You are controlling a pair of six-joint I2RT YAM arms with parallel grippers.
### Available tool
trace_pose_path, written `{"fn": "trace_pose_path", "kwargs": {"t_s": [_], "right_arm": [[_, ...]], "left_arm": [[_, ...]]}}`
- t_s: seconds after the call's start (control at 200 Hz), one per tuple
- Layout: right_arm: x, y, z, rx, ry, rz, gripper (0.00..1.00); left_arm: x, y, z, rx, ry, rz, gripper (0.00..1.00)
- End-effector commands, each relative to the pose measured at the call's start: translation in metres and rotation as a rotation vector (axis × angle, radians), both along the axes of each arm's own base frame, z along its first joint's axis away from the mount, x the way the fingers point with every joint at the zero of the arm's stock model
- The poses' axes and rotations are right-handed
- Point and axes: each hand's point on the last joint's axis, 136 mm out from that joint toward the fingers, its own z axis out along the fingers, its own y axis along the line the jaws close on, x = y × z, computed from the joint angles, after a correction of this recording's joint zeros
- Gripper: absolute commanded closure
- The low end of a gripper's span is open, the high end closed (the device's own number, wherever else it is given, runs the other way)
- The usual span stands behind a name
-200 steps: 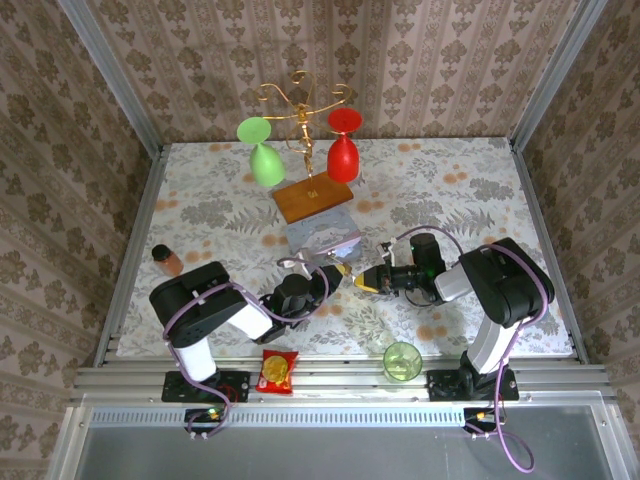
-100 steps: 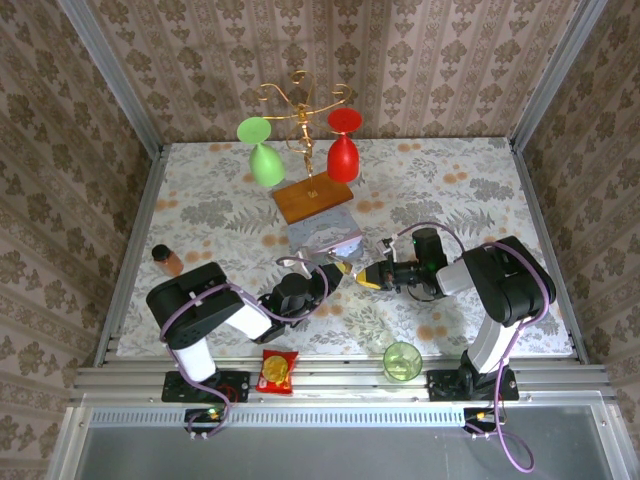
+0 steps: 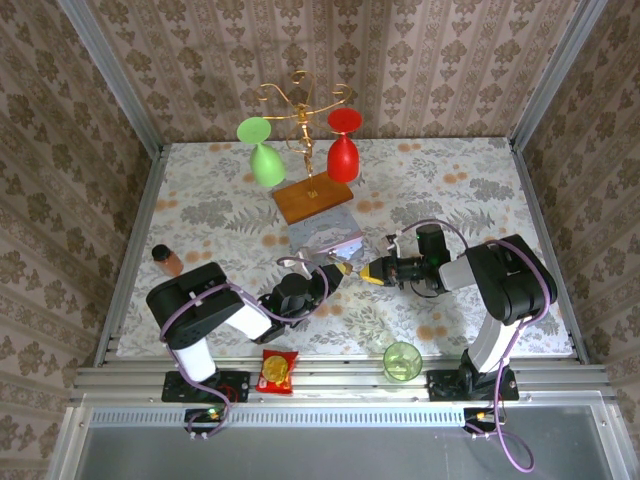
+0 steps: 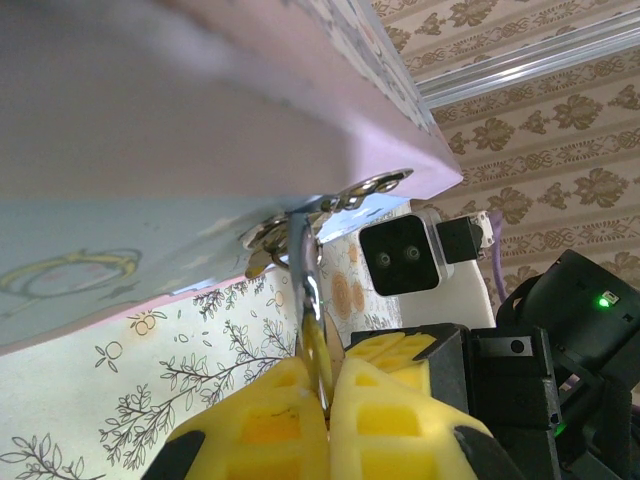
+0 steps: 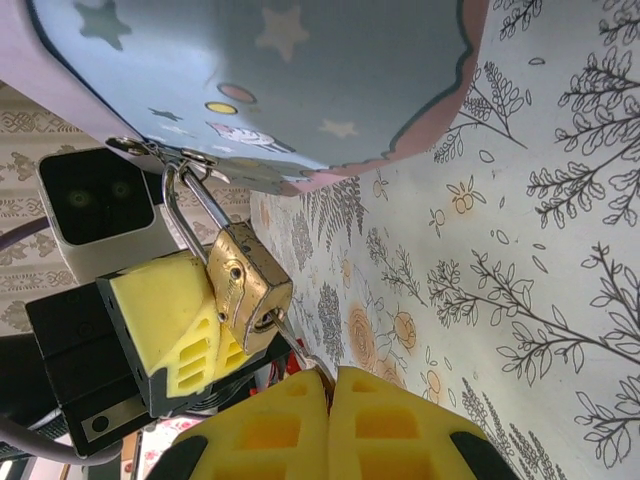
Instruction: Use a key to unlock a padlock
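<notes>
Closest to me, the right claw [image 5: 328,385] has its two yellow fingers pressed together on the key [image 5: 300,350], closed on it with no gap that I can see. The key is a thin silvery sliver that sticks out from the fingertips. In the right wrist view it points up and to the left, nearly along the long axis of the padlock [image 5: 245,285]. Its tip is at the keyhole in the bottom end of the padlock, but I cannot tell if it is already inside.

The padlock lies directly ahead of this claw, tilted, between the two claws and above the flowered counter [image 5: 520,250]. From the other side the left claw [image 4: 322,378] is closed narrow, and it seems to pinch the brass body edge-on. Farther on, the shackle [image 4: 304,260] goes up through the latch of the blue tin [image 5: 300,80].

I judge that the coming move is a push along this same axis and then a turn. A small sideways error could bend the thin key.
</notes>
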Motion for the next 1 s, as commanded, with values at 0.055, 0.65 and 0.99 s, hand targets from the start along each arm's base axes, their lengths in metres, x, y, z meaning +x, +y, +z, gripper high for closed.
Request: {"fn": "trace_pose_path", "kwargs": {"t_s": [0.055, 0.65, 0.99], "right_arm": [[0.013, 0.006, 0.005, 0.003, -0.052, -0.016, 1.0], [0.005, 0.009, 0.004, 0.13, 0.012, -0.056, 1.0], [-0.003, 0.007, 0.0, 0.09, 0.03, -0.056, 1.0]], "left_arm": [[-0.023, -0.025, 0.031, -0.115, -0.03, -0.141, 1.0], [-0.014, -0.024, 0.038, -0.12, -0.055, -0.117, 1.0], [-0.007, -0.035, 0.045, -0.14, -0.066, -0.132, 1.0]]}}
